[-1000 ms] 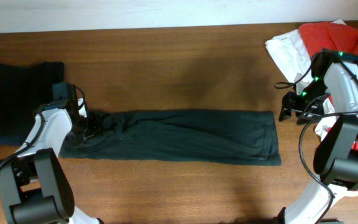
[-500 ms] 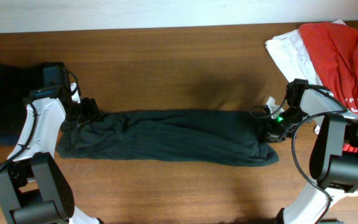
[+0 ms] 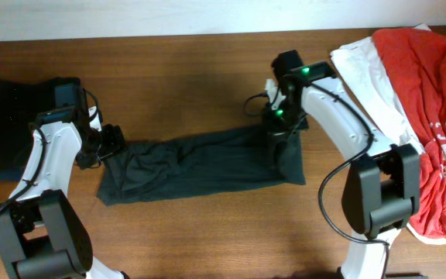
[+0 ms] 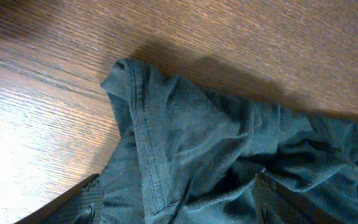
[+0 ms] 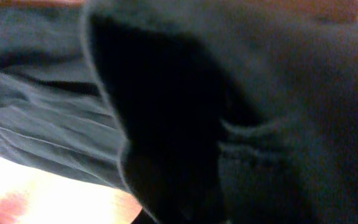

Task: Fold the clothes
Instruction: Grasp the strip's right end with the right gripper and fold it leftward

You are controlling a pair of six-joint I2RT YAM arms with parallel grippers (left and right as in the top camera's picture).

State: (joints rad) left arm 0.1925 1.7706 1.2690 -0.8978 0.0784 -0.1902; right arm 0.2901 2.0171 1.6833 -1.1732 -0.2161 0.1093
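Note:
The clothes (image 3: 200, 159), a very dark green T-shirt folded into a long strip, lie across the middle of the table. My right gripper (image 3: 279, 128) is shut on the strip's right end, which hangs bunched below it. In the right wrist view dark cloth (image 5: 260, 93) fills the frame and hides the fingers. My left gripper (image 3: 113, 144) stands open at the strip's left end. In the left wrist view its fingers (image 4: 73, 205) straddle the rumpled cloth near a stitched hem (image 4: 142, 124), with the jaws wide apart and not pinching it.
A dark folded garment (image 3: 10, 124) lies at the far left edge. A red shirt (image 3: 424, 70) with white lettering and a white garment (image 3: 362, 66) are piled at the back right. Bare wood table (image 3: 192, 85) runs behind the strip.
My right gripper came down on the strip's right end, shut on it and carried it left, shortening the strip. The left gripper backed off slightly to the strip's end and opened wider.

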